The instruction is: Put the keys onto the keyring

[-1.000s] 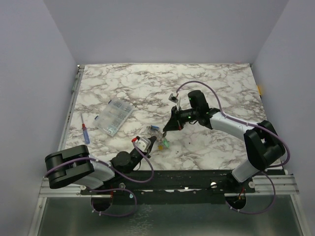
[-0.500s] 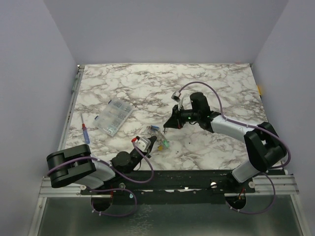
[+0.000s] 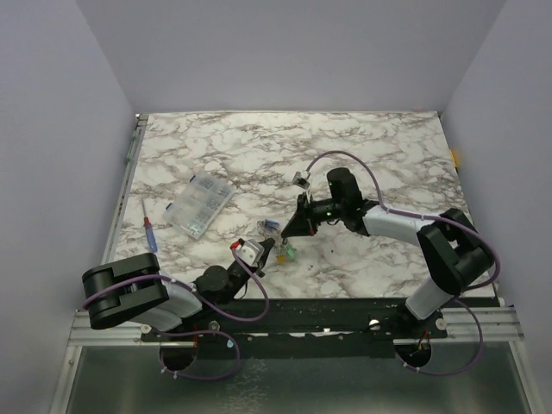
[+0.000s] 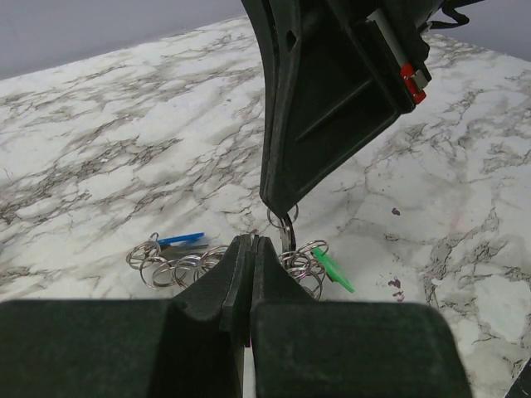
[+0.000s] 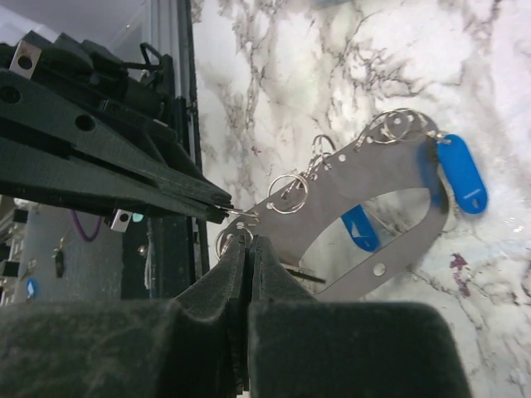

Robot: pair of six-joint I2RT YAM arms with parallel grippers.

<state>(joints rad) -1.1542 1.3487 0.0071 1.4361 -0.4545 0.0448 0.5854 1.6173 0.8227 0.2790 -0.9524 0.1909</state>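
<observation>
Seemingly partway: the keyring (image 5: 365, 170) is held above the counter (image 4: 99, 149), with blue keys (image 5: 463, 178) apparently hanging from it. I cannot tell if the green key (image 4: 332, 269) is attached. The left fingers (image 4: 246, 249) and right fingers (image 5: 242, 253) are pinched shut among its small rings (image 4: 309, 249).

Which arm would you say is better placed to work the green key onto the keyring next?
Probably right: the right pincer, shut, is at a small ring just beside the green key, while the left pincer, also shut, sits at the keyring's end, seemingly steadying it.
</observation>
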